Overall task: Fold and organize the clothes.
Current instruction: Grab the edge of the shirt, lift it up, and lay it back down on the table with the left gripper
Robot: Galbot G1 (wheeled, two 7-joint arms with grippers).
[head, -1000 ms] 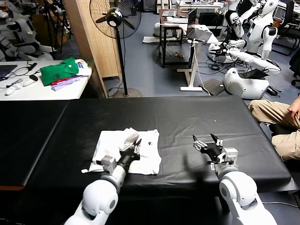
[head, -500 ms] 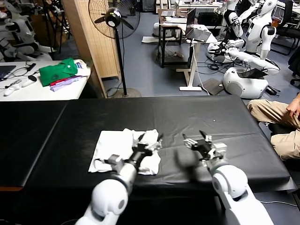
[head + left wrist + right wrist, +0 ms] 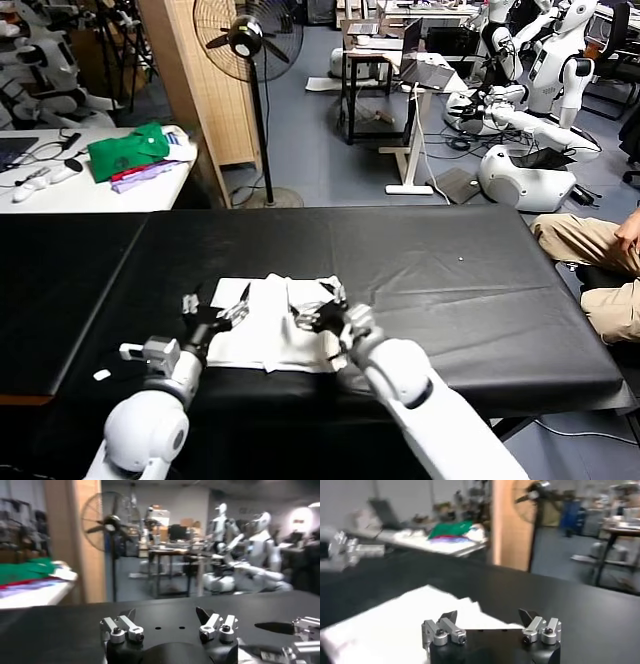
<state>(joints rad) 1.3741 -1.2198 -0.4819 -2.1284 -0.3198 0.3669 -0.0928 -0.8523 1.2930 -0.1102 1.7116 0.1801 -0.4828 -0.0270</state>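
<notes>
The white T-shirt [image 3: 268, 322] lies folded on the black surface [image 3: 420, 260] in front of me, with my left gripper [image 3: 214, 308] wide open at its left edge and my right gripper [image 3: 322, 312] wide open over its right side, both holding nothing.

The right hand [image 3: 490, 622] is hovering with fingers spread wide over the black surface [image 3: 590, 615], the white T-shirt [image 3: 405, 617] lying just beyond.

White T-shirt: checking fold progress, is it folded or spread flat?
Folded. The white T-shirt lies as a compact rectangle on the black table, with a raised fold ridge down its middle.
</notes>
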